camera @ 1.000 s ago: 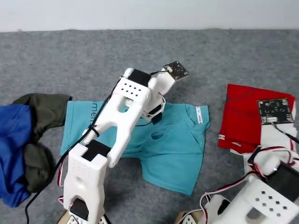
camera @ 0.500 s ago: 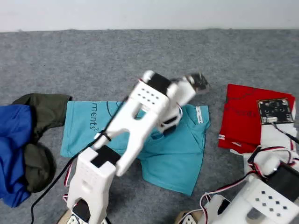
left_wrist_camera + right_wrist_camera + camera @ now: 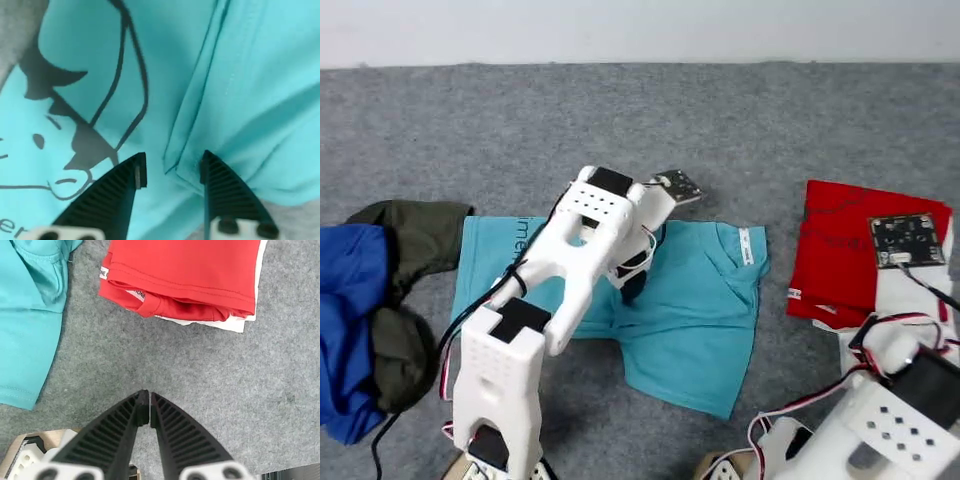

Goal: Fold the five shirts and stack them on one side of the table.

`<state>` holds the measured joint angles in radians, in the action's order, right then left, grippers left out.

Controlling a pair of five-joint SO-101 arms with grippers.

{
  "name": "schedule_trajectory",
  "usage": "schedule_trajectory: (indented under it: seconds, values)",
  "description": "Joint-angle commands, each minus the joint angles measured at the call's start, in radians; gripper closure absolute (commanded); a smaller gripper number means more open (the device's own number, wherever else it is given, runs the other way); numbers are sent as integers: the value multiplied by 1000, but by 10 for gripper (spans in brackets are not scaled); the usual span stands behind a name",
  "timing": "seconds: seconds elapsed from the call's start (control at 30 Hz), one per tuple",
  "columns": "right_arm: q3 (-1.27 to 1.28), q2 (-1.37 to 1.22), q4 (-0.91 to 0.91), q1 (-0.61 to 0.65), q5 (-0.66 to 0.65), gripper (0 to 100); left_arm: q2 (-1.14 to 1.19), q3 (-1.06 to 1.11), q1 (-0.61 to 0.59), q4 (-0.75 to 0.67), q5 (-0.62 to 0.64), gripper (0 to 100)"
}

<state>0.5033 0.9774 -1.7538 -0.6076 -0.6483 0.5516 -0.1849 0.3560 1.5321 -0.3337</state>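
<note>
High view: the left jaws hang over the teal shirt (image 3: 690, 310), spread on the bench (image 3: 770, 120). Folding it seems the step in hand.

Left wrist view: they stand open astride a raised crease (image 3: 182, 150). Pinching it likely comes next.

Right wrist view: right jaws closed, empty, with the folded red shirt (image 3: 190, 275) ahead.

surface: grey felt-like table cover (image 3: 470, 130) | backdrop: white wall (image 3: 640, 30) along its far edge
</note>
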Motion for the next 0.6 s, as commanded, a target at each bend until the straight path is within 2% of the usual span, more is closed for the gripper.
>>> schedule_trajectory:
  seconds: [0.0,0.27,0.57]
  values:
    - [-6,15,-36,-13,-3,987,-66,1,-9,-14,-14,824]
    - [-6,15,-36,-12,-3,987,-166,-128,101,74,-6,859]
    - [-6,15,-36,-10,-2,987,-166,-130,195,21,18,859]
